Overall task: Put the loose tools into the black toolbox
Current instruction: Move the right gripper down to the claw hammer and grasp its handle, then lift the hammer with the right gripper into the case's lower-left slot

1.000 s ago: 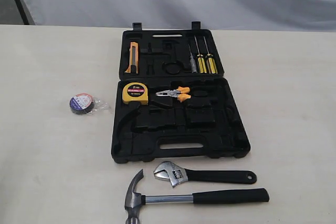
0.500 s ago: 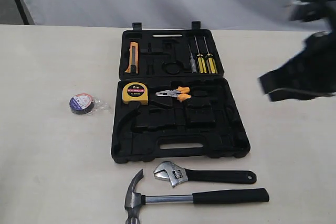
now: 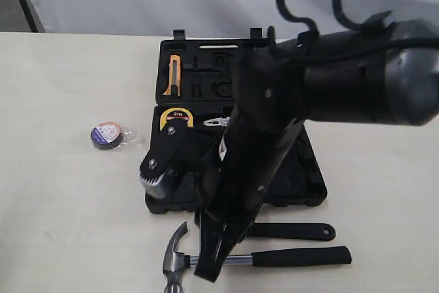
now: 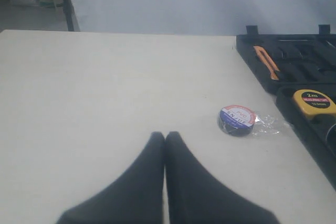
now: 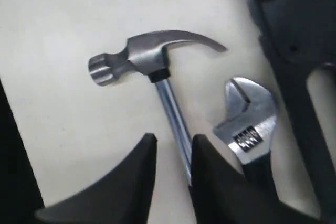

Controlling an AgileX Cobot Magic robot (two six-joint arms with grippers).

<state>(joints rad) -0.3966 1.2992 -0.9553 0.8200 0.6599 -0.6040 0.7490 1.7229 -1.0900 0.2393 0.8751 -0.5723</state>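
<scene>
The steel claw hammer [image 3: 175, 262] [image 5: 152, 59] lies on the table in front of the black toolbox [image 3: 312, 186] [image 5: 294, 30]. My right gripper [image 5: 175, 139] is open just above it, one finger on each side of the steel shaft. The silver adjustable wrench [image 3: 295, 231] [image 5: 247, 119] lies beside the hammer, its head hidden in the exterior view by my right arm [image 3: 274, 114]. The small black tape roll [image 3: 106, 134] [image 4: 236, 120] sits left of the box. My left gripper [image 4: 165, 135] is shut on nothing, short of the roll.
The open toolbox [image 4: 252, 56] holds a yellow tape measure [image 3: 176, 116] [image 4: 314, 102], an orange knife [image 3: 172, 73] [image 4: 266, 62] and pliers [image 3: 214, 122]. My right arm covers most of the box. A pale curtain hangs behind the table.
My right arm has swung in from the right edge, crossed over the toolbox and come down over the hammer. The tools have not moved.
</scene>
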